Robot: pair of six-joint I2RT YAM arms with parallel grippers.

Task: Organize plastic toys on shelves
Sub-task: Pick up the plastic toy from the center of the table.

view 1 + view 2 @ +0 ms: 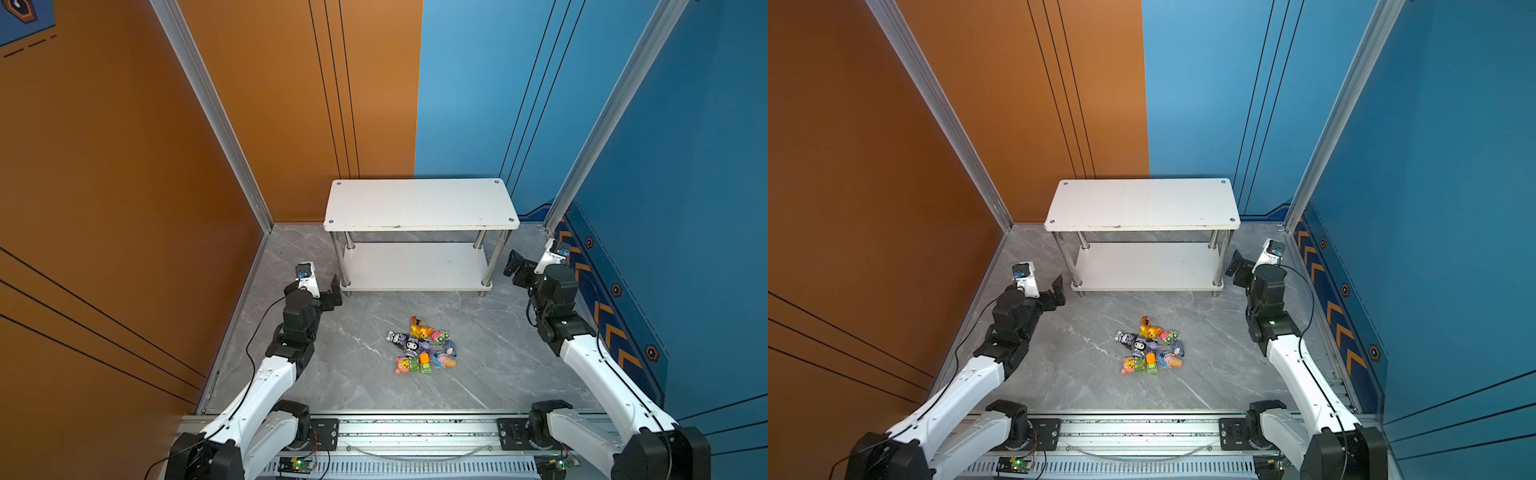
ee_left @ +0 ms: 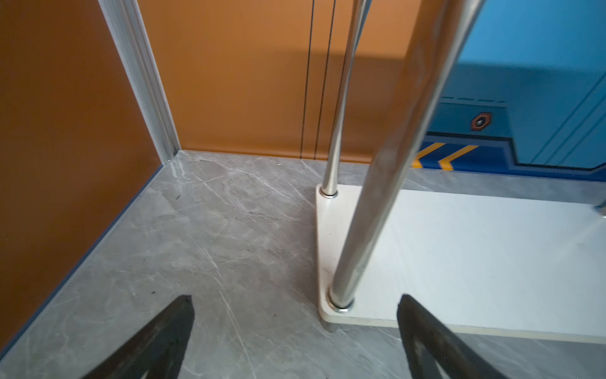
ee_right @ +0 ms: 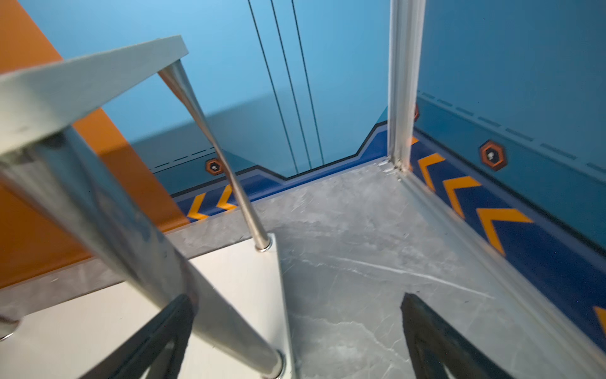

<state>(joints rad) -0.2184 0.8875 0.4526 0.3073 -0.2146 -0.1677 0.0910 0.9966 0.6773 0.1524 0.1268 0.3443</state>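
Along the near edge of the table runs a metal rail carrying the bases of both arms, which reach forward up the left and right sides.

Past the rail, about the middle of the table, the toys lie in one tight heap, touching each other. An orange dragon is at its far side, a green car just beside that, and a pink-and-yellow figure at the near-left corner of the heap. None is in a gripper.

Farther on, the left gripper hangs just beside the near-left leg of the shelves, and its wrist view shows the fingers spread wide with nothing between them. The right gripper sits by the right end of the rack, likewise spread and empty.

The shelves stand at the far edge, against the back wall. Both the top board and the lower board are bare.

So the sorting looks not yet begun, and the step in hand is the first pick. Both grippers point at the rack, away from the heap. I judge one arm must swing back and come down over a toy on the heap's outer edge. It should close on that toy alone, since its neighbours touch it and may get nudged.
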